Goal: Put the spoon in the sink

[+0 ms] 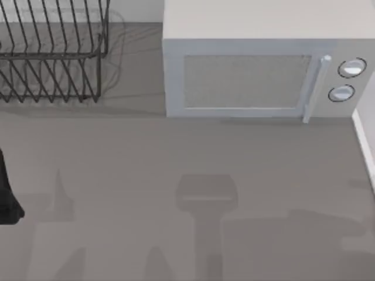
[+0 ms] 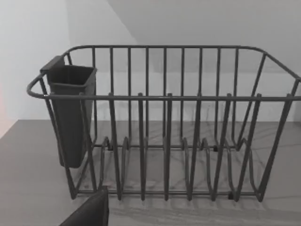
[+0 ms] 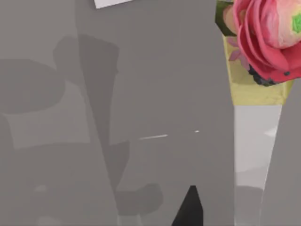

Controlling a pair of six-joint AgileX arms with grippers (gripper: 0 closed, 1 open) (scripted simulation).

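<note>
Judging from how things lie, the task is at its very beginning: nothing is held, and neither the spoon nor the sink can be made out, so I cannot say where the spoon is. Finding it, grasping it and carrying it to the sink are all left to do.

In the top view the grey surface (image 1: 176,152) runs across the frame. A wire dish rack (image 1: 53,52) stands at the upper left and a white microwave (image 1: 263,70) at the upper right, door shut, with two round knobs (image 1: 345,79) at its right end. A dark piece of the left arm (image 1: 7,193) juts in at the left edge, lower half of the frame. Arm shadows fall over the lower part of the surface.

The left wrist view adds what the top view lacks: the rack seen from the side, with a dark cutlery holder (image 2: 70,113) hung on its end. I cannot see into it. A dark corner of the left tool (image 2: 89,212) shows at the bottom edge; I cannot tell its state.

The right wrist view shows a pink flower (image 3: 268,37) against something yellow at the upper right, and a dark tip of the right tool (image 3: 188,209) at the bottom; its state I cannot tell either
</note>
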